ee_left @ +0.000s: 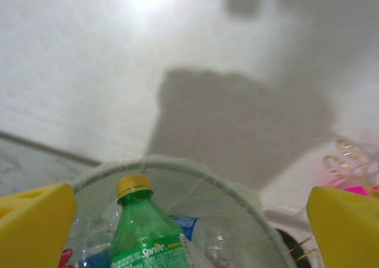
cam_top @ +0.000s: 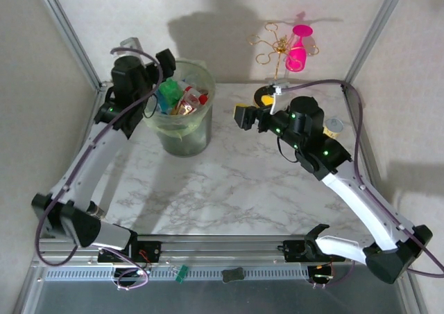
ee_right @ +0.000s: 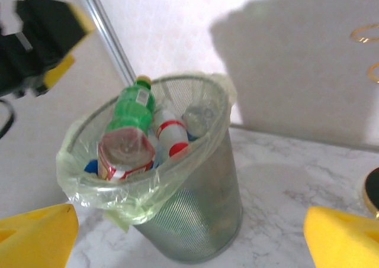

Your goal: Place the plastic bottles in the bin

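The bottles (ee_right: 133,105) lie piled in the bin (ee_right: 195,220), far left on the table (cam_top: 229,189). They look light, squashy and slippery, so grab one round its middle. Your left gripper (ee_left: 189,220) and right gripper (ee_right: 189,238) gape wide, holding nothing

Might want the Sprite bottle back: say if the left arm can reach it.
Probably yes: the open left gripper hangs beside the bin, and the Sprite bottle lies on top, uncovered.
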{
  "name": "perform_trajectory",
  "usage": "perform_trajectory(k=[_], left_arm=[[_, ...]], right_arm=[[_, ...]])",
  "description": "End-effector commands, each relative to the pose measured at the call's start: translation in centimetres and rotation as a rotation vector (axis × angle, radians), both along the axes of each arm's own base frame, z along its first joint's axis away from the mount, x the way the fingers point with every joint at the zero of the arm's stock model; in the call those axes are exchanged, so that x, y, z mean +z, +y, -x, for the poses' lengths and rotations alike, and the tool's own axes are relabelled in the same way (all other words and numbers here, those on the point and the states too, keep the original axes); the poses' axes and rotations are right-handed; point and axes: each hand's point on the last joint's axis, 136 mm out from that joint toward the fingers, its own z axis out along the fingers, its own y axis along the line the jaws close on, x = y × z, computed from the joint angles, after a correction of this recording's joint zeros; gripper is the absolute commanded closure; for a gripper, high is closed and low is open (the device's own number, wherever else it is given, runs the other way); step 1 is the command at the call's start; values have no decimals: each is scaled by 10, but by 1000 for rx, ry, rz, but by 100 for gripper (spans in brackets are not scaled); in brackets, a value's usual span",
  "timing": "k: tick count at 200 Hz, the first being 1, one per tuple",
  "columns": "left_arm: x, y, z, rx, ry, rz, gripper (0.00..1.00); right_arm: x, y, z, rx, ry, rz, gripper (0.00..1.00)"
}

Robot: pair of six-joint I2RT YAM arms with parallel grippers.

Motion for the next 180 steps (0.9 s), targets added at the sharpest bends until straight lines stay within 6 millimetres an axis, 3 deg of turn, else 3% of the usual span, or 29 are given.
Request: perform_trajectory(k=[1,11,24,43,57,80,113,138,152,180], left_arm=[[30,-2,40,-52,-111,-14,0],[38,3,60,-57,-172,4,0],[46,10,88,-60,-248,6,0],[46,38,126,31,-315,37,0],[36,63,152,123,-359,62,0],[-9,100,178,298,-361,150,0],[-91,122,178,449,-144,0,0],[-142,81,151,201,-52,-270,0],[-170,73,147,160,-31,-217,0],[-204,85,154,223,-144,-136,1]], right_arm=[[24,-15,14,-7,-146,27,1],[33,-22,24,-2,-226,20,1],[42,-45,29,-95,-285,-3,1],[36,-76,29,-242,-318,20,1],[33,-87,38,-268,-390,71,1],[16,-109,42,-357,-411,93,1],[-17,-140,49,-494,-408,44,1],[-42,-150,52,-541,-449,63,1],[-50,-150,52,-550,-505,99,1],[-66,-160,49,-621,-605,147,1]])
